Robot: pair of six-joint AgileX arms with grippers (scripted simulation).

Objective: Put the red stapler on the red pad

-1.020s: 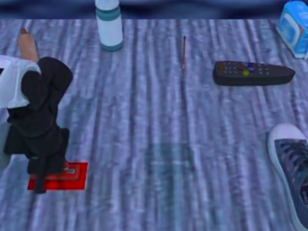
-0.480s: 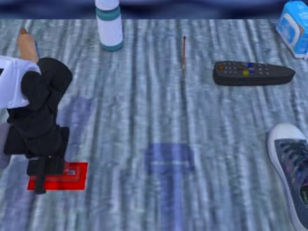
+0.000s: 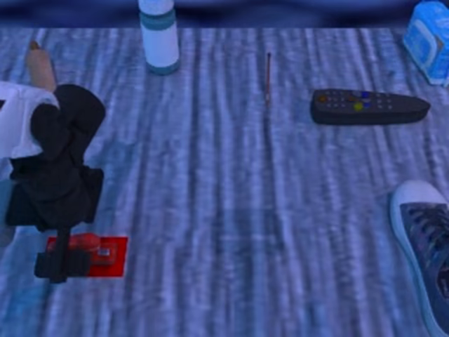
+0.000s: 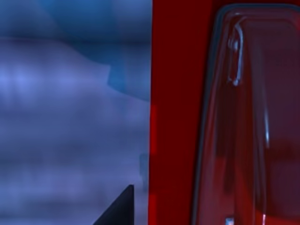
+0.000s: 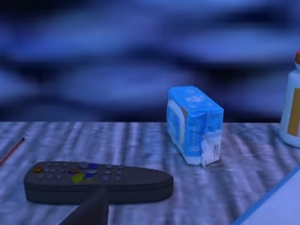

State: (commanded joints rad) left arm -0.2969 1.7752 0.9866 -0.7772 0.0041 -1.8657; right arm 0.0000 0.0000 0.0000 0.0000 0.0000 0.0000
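Streaked grey-blue tabletop (image 3: 231,210) fills the top view, with a dark blurred backdrop behind it. At the near left, the red pad (image 3: 116,256) lies flat, and the stapler (image 3: 85,243) rests on it, toward the pad's left half. The left wrist view shows the stapler's glossy red body (image 4: 253,122) lying on the pad's flat red (image 4: 173,93).

The left gripper (image 3: 62,263) hangs directly over the pad's left end, its black body covering part of the stapler. Whether its jaws are spread or closed cannot be told from these views, nor whether they touch the stapler.

Judging by how things lie, the placing looks essentially done. To finish well, the jaws should be fully clear of the stapler before the arm rises, and the lift should go straight up so nothing drags the stapler off the pad's edge.

The right arm does not appear in the top view; its wrist camera looks across the far right of the tabletop.

Elsewhere, all well apart from the pad: a white bottle (image 3: 159,35) at the far edge, a thin stick (image 3: 267,76), a dark remote (image 3: 368,107), a blue packet (image 3: 429,36) in the far right corner, and a sneaker (image 3: 424,242) at the near right. Nothing blocks the left arm's way upward.
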